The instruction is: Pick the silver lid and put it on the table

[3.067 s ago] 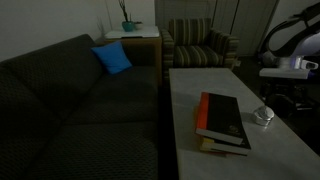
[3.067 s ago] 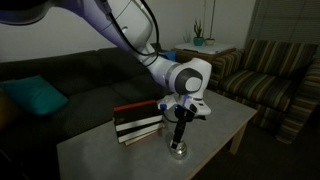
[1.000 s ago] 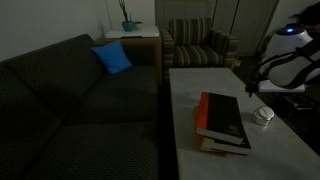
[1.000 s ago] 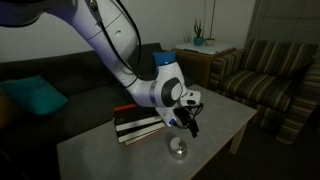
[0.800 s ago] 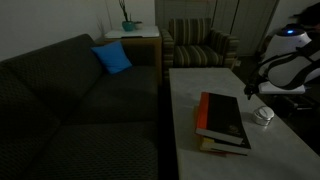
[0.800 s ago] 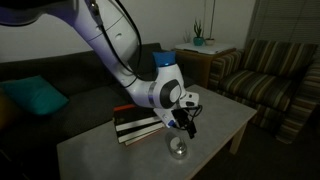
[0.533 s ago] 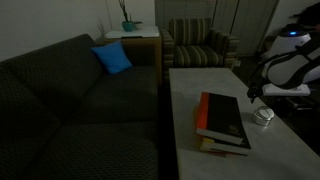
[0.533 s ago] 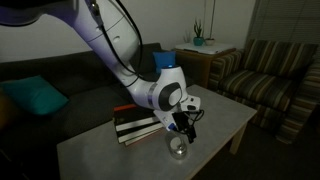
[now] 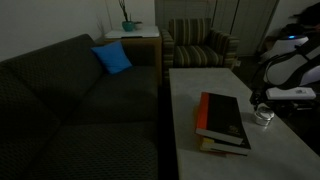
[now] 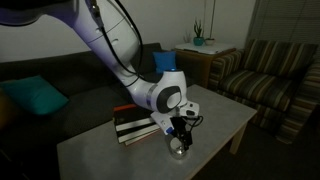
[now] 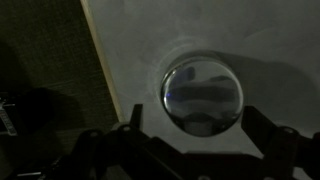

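Observation:
The silver lid is a small round shiny cap near the edge of the pale table. It also shows in both exterior views, next to the stacked books. What it rests on is too dark to tell. My gripper is open. It hangs straight over the lid, with one dark finger on each side of it and not touching it. In the exterior views the gripper sits just above the lid.
A stack of books lies on the table beside the lid. A dark sofa with a blue cushion runs along one side. A striped armchair and a wooden side table with a plant stand beyond.
My gripper has come down toward the lid and now sits just above it. The lid and the books have not moved.

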You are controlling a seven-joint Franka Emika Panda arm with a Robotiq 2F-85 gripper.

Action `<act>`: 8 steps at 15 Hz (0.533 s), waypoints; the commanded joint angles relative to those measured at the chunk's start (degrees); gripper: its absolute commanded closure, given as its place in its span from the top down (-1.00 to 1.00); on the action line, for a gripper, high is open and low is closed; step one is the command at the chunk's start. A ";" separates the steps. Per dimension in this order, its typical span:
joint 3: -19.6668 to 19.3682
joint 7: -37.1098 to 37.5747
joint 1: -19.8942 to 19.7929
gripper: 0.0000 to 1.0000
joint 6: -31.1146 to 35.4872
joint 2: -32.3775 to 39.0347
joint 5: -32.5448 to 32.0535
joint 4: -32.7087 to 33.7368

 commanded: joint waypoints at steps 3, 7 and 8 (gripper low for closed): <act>0.31 -2.25 -0.19 1.00 -2.50 0.00 1.26 -0.32; 0.43 -1.94 -0.35 1.00 -6.64 -0.03 1.45 0.45; 0.47 -1.61 -0.39 1.00 -7.47 -0.05 1.64 0.63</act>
